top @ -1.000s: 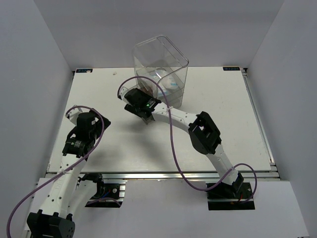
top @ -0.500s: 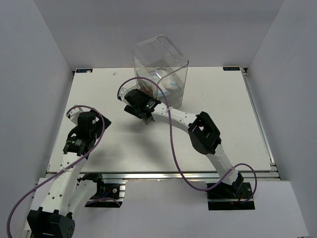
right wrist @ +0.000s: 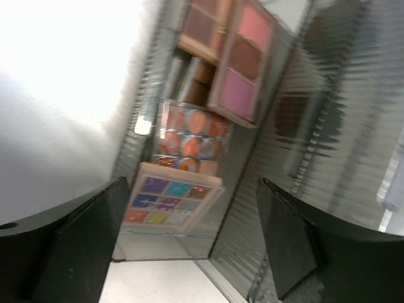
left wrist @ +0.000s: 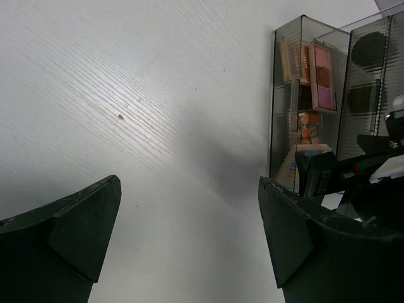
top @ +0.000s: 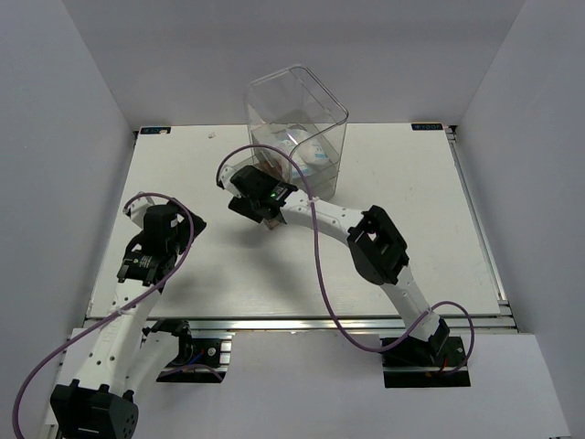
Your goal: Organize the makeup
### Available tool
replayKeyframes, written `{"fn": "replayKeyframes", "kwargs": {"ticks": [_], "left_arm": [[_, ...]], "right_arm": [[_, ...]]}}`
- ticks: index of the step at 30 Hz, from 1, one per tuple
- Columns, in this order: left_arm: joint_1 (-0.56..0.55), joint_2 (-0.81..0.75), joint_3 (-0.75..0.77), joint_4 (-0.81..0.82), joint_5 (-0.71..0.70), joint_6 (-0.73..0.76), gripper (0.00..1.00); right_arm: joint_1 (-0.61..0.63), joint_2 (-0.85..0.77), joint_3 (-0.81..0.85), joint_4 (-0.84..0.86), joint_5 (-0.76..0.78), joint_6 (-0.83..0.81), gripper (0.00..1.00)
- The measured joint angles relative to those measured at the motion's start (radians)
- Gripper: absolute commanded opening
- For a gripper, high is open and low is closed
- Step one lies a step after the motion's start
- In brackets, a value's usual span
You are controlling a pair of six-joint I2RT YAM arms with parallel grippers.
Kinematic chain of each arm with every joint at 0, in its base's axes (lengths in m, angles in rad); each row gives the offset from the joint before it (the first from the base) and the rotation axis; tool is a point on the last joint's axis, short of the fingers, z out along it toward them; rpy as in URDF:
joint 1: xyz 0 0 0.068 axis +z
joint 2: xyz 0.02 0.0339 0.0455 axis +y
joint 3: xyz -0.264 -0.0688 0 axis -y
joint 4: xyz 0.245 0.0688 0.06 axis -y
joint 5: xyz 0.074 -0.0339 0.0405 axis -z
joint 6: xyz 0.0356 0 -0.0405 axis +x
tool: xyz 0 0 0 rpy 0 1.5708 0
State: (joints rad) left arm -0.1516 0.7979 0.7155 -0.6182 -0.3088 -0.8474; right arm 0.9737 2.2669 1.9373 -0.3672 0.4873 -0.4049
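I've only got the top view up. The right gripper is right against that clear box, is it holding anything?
Observer: No. The right wrist camera shows the right gripper wide open with nothing in it, facing the clear drawer box.
Operator: What is in the compartment it faces?
Observer: Several palettes are there. A multicolour palette is nearest the gripper and tilted, then an orange-toned palette, then a pink palette beside a brown one.
Operator: And the left gripper?
Observer: The left gripper is open too, with only bare table showing between its jaws.
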Motion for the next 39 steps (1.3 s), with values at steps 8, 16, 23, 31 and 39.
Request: {"fn": "replayKeyframes", "kwargs": {"ticks": [8, 16, 23, 31, 39], "left_arm": [[0.0, 0.031, 0.0, 0.071, 0.071, -0.008, 0.57], [0.0, 0.117, -0.008, 0.187, 0.203, -0.024, 0.12], [0.0, 0.222, -0.053, 0.284, 0.319, -0.061, 0.09], [0.0, 0.335, -0.104, 0.383, 0.408, -0.105, 0.08], [0.0, 0.471, -0.103, 0.478, 0.466, -0.124, 0.08]], "right_arm": [[-0.021, -0.178, -0.09, -0.071, -0.455, -0.074, 0.52], [-0.119, -0.492, -0.149, -0.013, -0.974, -0.093, 0.0], [-0.324, -0.682, -0.311, 0.144, -1.279, 0.006, 0.0], [-0.581, -0.915, -0.478, 0.426, -1.35, 0.233, 0.0], [-0.784, -0.99, -0.555, 0.608, -1.184, 0.448, 0.0]]}}
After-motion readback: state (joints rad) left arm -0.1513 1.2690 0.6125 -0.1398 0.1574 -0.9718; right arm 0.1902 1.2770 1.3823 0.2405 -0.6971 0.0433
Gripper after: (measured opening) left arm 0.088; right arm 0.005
